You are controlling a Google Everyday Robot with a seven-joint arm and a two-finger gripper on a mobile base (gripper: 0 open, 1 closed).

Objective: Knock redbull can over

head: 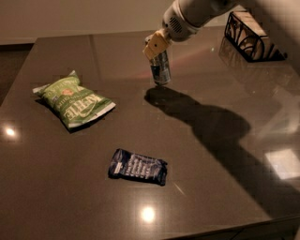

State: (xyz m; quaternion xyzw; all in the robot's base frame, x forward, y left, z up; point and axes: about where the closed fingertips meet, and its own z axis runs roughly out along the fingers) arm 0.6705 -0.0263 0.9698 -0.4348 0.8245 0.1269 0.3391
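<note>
Dark glossy table (56,197) with a plain pale wall (70,18) behind it and ceiling lights reflecting off the top. The redbull can (161,71) is at the far middle of the table, held a little off the top and not down yet. It may be leaning a little with its top to the left, hard to be sure. The gripper (154,45) is right at the can's top on the far-left side, overlapping the rim, and looks to be touching it. It's closed and grips the can. The white arm (197,14) comes in from the far right and throws a long shadow across the table toward the near right. Contact is high on the can, which makes sense for tipping: a slim tall can goes over easily when tilted from near the top, while a low push would likely just slide it. Judged as mid-lift, task not done. The green chip bag (75,99) lies flat at left and the dark blue snack packet (138,166) lies near centre, both well apart from the can and out of where it would fall. A black wire rack (251,33) sits at the far right, also well away.
</note>
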